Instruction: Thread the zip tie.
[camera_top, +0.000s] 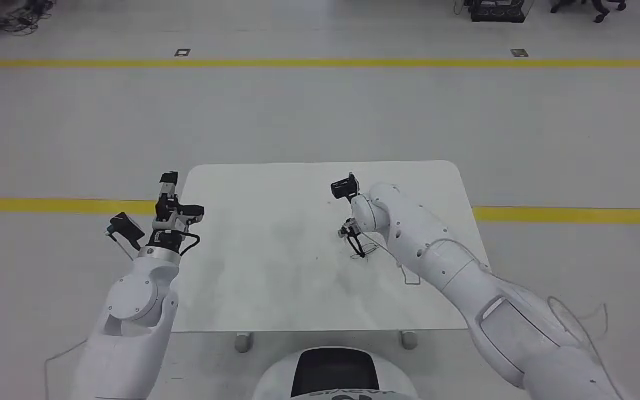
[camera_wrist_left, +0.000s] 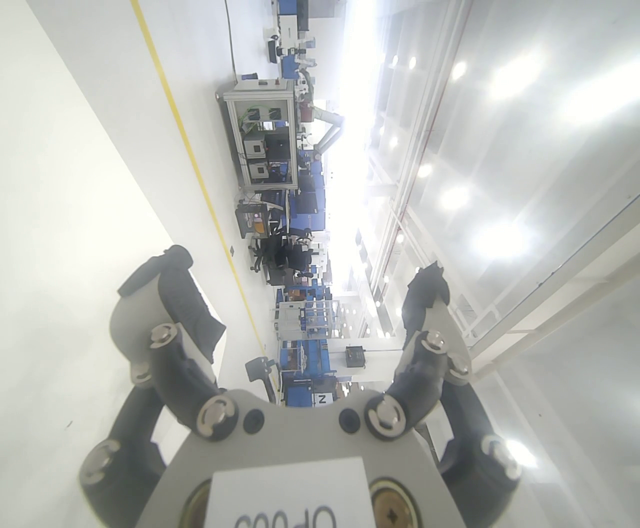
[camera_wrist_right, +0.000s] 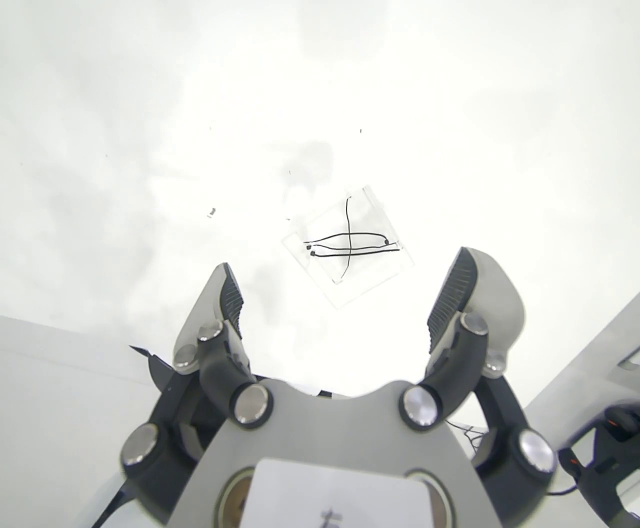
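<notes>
A white, smooth table (camera_top: 300, 300) with rounded corners stands on a pale floor. Taking its far edge as 12 o'clock, the left gripper (camera_top: 176, 205) hangs at the 9 o'clock edge. Its black rubbery fingers (camera_wrist_left: 172, 300) are spread wide and hold nothing.

The right gripper (camera_wrist_right: 345, 262) hangs over the table just off centre, toward 2 o'clock. It too is spread wide and empty, with ribbed black pads (camera_wrist_right: 452, 295) on grey metal links.

Four thin black zip ties (camera_wrist_right: 350, 245) lie on a flat, clear square tray (camera_wrist_right: 367, 280). Three run nearly side by side and the fourth crosses them. They lie beyond the right gripper's fingertips, in line with the gap between them and well apart from them. The tray's faint outline sits just right of the table's centre, under the right gripper.
</notes>
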